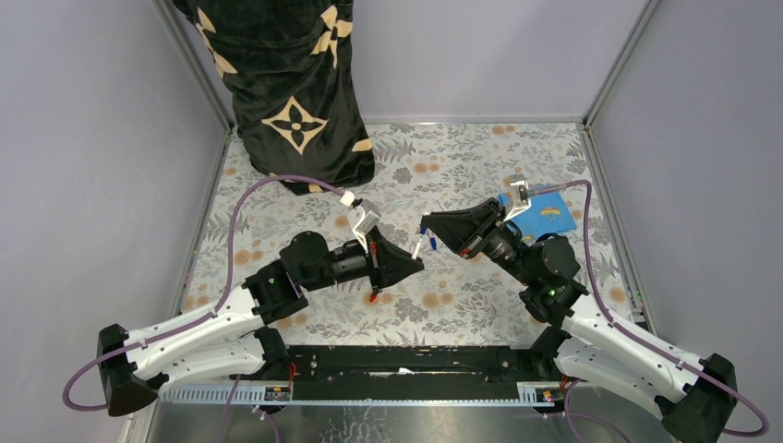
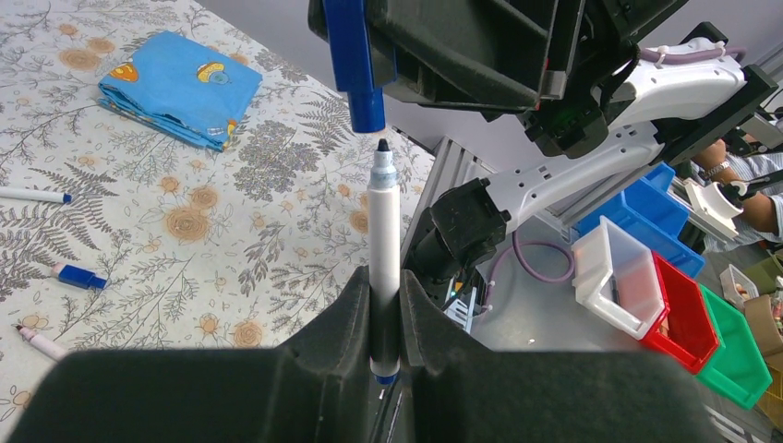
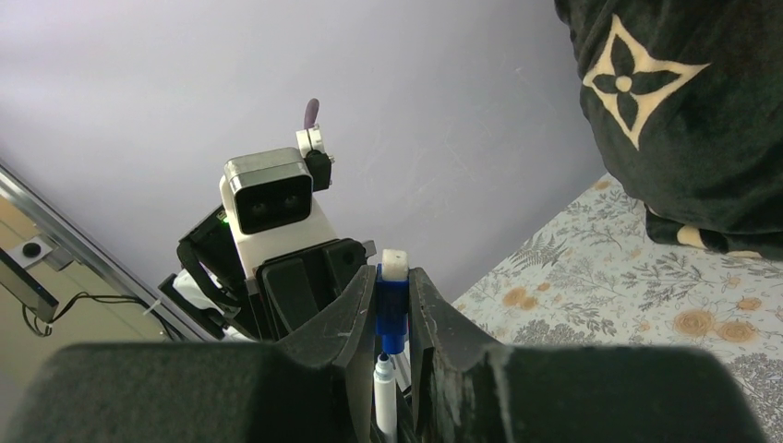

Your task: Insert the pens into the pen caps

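Clamping a white pen point(image 2: 384, 240) low on its barrel, the left gripper point(image 2: 386, 293) holds it upright between its two black fingers, with the dark blue tip pointing away from the wrist camera. Directly above that tip hangs a blue cap point(image 2: 356, 65), pinched in the right gripper point(image 3: 392, 288), whose fingers press on both sides of it. The cap's open mouth faces the tip and lines up with it, but a small gap separates the two, so the pen is not yet inside the cap. From the right wrist the cap shows a white plug at its far end, and the pen's tip sits just beneath it between the fingers. Both arms meet above the middle of the floral table point(image 2: 231, 231), raised off its surface. Lying on the table to the side are a second pen point(image 2: 32, 195) with a blue tip, a loose cap point(image 2: 81, 276) in blue with a pale end, and a third pen point(image 2: 37, 341) whose small tip looks dark. All three lie apart from one another. A folded blue cloth point(image 2: 180, 88) rests farther back on the table. A black cloth with tan flower marks point(image 1: 286, 83) hangs at the far left corner. Beyond the table edge stand white, red, green and blue bins point(image 2: 688, 318).
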Controlling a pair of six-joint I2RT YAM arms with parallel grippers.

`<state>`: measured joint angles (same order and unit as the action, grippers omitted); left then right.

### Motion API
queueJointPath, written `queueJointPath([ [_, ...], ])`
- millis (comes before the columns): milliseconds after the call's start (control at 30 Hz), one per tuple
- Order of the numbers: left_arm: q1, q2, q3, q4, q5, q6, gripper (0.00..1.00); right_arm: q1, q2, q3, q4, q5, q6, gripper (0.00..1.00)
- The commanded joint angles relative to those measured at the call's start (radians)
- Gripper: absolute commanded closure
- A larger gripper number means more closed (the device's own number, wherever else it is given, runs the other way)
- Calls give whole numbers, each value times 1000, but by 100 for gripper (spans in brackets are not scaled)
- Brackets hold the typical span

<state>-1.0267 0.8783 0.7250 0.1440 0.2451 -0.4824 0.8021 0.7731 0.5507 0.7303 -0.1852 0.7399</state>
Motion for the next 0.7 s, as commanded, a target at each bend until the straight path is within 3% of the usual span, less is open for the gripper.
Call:
queueJointPath([
  [0, -6, -13, 16, 75, 2, 18, 100, -1, 4, 44, 36, -38, 8, 100],
  [667, -6, -11, 8, 71, -4, 18, 100, -1, -26, 37, 71, 24, 48, 100],
])
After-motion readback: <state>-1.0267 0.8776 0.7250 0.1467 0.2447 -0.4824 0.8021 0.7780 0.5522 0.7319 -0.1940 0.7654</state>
